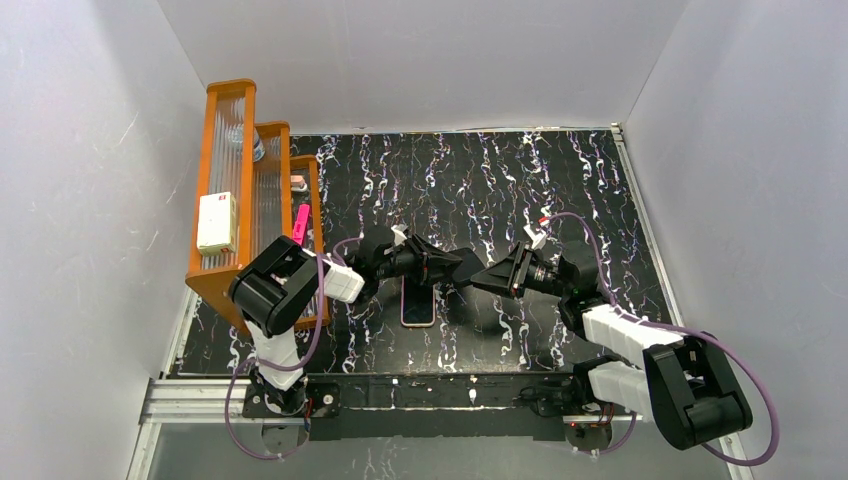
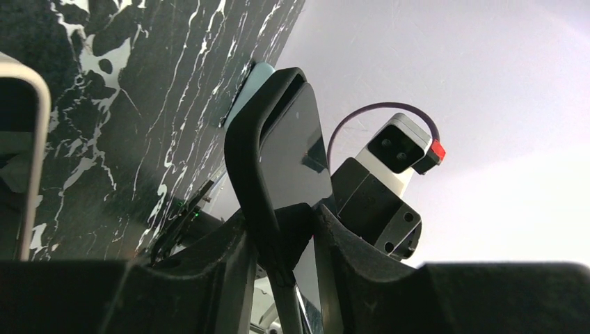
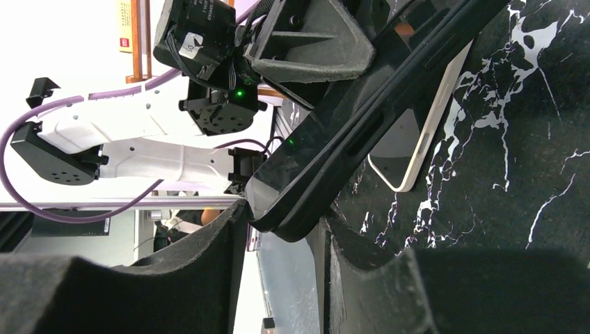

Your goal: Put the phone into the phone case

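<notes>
A pinkish-beige phone with a pale rim around a dark face lies flat on the black, white-veined marble bench (image 1: 500,180). Just off the phone's far right corner and raised clear of the bench, a slim phone (image 2: 296,153) case with a glossy black back panel, framed by a thick matte black rim (image 2: 243,160), is held on edge between both arms. The left tool (image 2: 285,223) is clamped on the end of the case nearer the phone. The right tool (image 3: 282,219) pinches the opposite end, its pads pressed against the two faces. From the right wrist, the phone shows beneath the tilted case; whether they touch cannot be told.
</notes>
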Tool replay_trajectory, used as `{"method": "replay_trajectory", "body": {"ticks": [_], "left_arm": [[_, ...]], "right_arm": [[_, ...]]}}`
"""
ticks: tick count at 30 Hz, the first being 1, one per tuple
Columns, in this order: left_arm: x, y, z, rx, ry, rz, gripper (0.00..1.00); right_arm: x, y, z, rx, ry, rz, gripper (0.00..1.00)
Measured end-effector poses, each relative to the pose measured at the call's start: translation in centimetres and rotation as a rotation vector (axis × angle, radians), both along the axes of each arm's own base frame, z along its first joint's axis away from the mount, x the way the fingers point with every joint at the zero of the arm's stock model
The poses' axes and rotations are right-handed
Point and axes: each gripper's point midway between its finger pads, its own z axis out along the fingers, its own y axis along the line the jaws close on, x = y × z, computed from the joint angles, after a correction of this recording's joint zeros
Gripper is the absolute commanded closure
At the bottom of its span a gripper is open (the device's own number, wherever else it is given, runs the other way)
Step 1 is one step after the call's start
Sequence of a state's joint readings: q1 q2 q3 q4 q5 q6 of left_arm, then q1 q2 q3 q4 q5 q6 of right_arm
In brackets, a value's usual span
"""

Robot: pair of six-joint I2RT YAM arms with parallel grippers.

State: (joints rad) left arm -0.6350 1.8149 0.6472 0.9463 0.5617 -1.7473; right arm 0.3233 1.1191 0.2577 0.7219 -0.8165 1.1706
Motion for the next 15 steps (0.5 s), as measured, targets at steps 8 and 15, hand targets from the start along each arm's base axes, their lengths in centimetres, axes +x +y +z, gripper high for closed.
{"method": "replay_trajectory", "body": {"ticks": [8,15], "left_arm": [[-0.1,0.1,-1.2,0.03,0.023,-0.001,0.66],[-0.2,0.1,-2.5,0.049,0.049,-0.001,0.65]], "right_arm": [[0.5,0.0,-0.9,-0.009,0.039,-0.016,0.71],[0.8,0.1,-1.7,-0.015,0.087,-0.031,0.71]]}}
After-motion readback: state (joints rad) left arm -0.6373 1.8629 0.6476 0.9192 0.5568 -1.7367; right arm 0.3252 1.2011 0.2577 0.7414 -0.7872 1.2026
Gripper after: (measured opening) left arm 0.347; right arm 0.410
